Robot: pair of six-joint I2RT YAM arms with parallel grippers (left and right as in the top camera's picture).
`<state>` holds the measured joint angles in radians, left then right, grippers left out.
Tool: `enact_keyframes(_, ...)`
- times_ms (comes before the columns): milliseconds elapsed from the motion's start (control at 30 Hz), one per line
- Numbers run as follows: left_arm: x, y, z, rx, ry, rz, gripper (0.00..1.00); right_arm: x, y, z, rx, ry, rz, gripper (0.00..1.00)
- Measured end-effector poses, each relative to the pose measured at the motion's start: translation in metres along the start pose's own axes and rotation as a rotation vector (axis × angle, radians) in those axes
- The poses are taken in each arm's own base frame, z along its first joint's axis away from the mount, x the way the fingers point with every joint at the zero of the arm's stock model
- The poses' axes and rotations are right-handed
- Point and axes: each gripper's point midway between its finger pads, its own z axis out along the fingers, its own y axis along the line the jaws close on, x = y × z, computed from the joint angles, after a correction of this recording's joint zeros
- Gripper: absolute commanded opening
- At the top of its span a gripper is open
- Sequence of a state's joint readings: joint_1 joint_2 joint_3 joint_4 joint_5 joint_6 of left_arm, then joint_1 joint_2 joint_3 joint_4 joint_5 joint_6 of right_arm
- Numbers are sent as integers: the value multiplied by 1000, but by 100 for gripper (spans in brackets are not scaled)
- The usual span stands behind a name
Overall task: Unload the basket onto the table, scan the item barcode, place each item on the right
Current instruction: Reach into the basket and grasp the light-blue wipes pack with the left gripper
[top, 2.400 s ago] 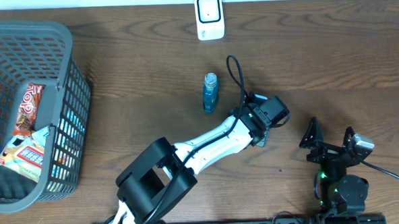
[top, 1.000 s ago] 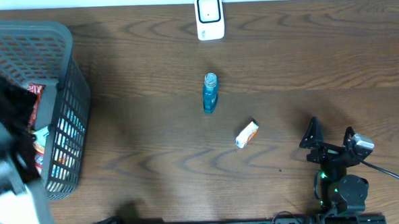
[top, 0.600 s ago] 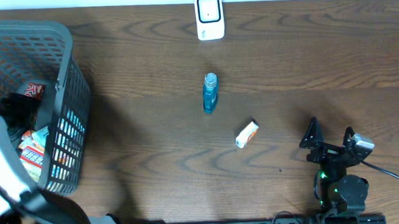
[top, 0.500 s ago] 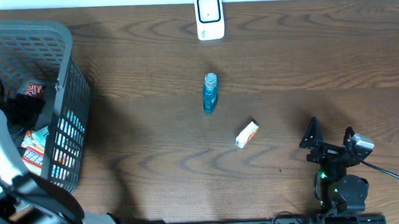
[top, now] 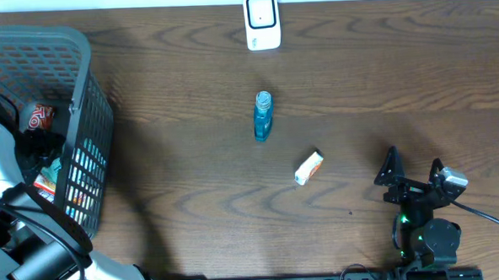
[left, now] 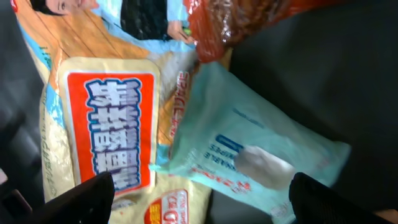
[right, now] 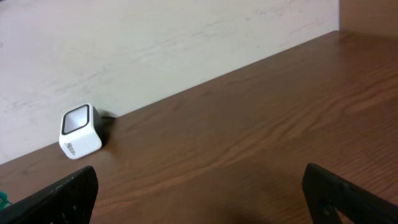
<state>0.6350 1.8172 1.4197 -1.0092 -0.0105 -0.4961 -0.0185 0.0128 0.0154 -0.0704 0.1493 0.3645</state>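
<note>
Now you see the light blue packet (left: 261, 155) inside the grey basket (top: 87, 88), which stands at the left end of the table (top: 415, 74). The packet lies partly over a yellow packet with a red label (left: 106, 130), and a red wrapper (left: 249, 18) is just beside it. Your left gripper (left: 205, 202) hangs over the blue packet with its fingers spread wide, gripping nothing (whether they touch it, I cannot tell). Out on the table are a blue bottle (top: 263, 116) and, near it, a small white and orange box (top: 309, 167). The white scanner (top: 261, 21) sits at the far edge. Your right gripper (top: 413, 168) is at the near right, fingers also spread, empty.
</note>
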Motion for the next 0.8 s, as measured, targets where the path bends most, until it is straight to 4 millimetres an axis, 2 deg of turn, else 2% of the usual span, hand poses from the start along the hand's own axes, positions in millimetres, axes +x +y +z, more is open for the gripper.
enact_keyframes(467,12,3,38,6,0,35,76,0,0,0,0,0,0,99)
enact_keyframes(533,11,2,42,14,-9,38,70,0,0,0,0,0,0,99)
enact_keyframes(567,11,1,44,20,-15,38,65,0,0,0,0,0,0,99)
enact_keyframes(633,10,-1,46,35,-27,42,48,0,0,0,0,0,0,99)
enact_keyframes(733,10,-5,48,64,-39,48,8,0,0,0,0,0,0,99)
enact_keyframes(800,11,-6,48,72,-46,53,7,0,0,0,0,0,0,99)
